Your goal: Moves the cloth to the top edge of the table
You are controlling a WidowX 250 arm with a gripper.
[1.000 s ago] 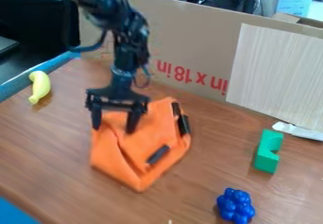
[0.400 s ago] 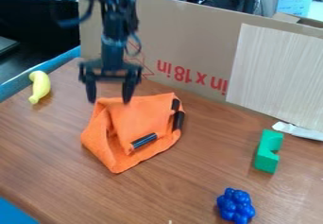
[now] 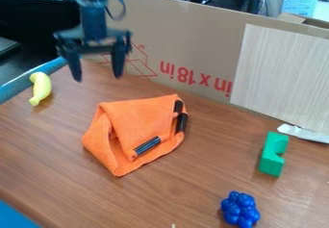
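Note:
The black gripper (image 3: 99,78) hangs at the upper left, above and behind the cloth, near the cardboard wall. Its two fingers are spread open, with nothing between them. The orange cloth (image 3: 138,121) lies folded and crumpled on the wooden table (image 3: 64,164), left of centre, its upper edge a short way from the cardboard. Black strips show on its right side and near its lower fold. The gripper and cloth are apart.
A yellow banana-like toy (image 3: 40,87) lies at the left by the blue edge. A green block (image 3: 273,154) and a blue berry cluster (image 3: 240,209) are on the right. Behind the table stands a cardboard wall (image 3: 193,44), with a white wrapper (image 3: 304,133) near its foot.
The gripper has come off the cloth and moved up and left. The cloth shifted slightly up and left between the first two frames, then stayed put.

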